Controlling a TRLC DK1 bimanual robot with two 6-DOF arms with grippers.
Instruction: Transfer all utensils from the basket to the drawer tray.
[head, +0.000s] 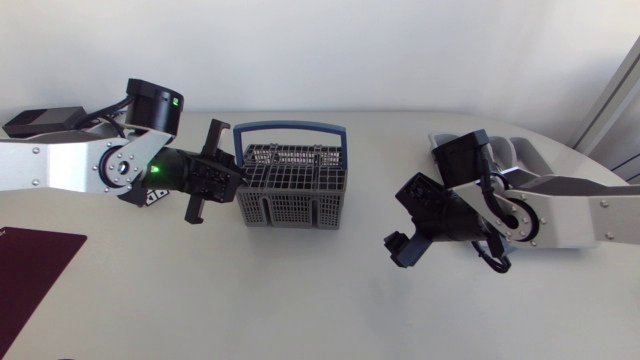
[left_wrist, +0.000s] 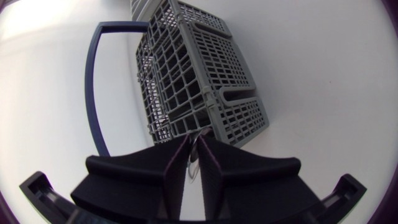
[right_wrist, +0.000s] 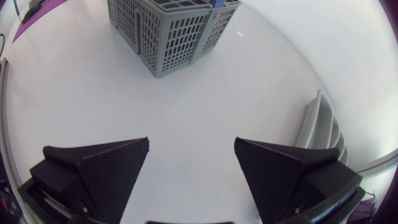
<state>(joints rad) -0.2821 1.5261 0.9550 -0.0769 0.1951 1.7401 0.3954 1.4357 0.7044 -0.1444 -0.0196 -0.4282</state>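
Left gripper (left_wrist: 194, 140) narrowed onto thin silvery utensil (left_wrist: 196, 164), at basket's (head: 292, 186) 9 o'clock side. Utensil likely stiff, light, slick metal; pinch flat of handle, mid-length. Right gripper (head: 405, 248) spread wide, empty, at basket's 4 o'clock. Drawer tray (right_wrist: 314, 127) at 3 o'clock.

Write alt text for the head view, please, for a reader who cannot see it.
From above: a grey utensil basket with a blue handle stands on a white table, the left gripper at its left side. The right gripper, open, hangs right of the basket, by a grey drawer tray.
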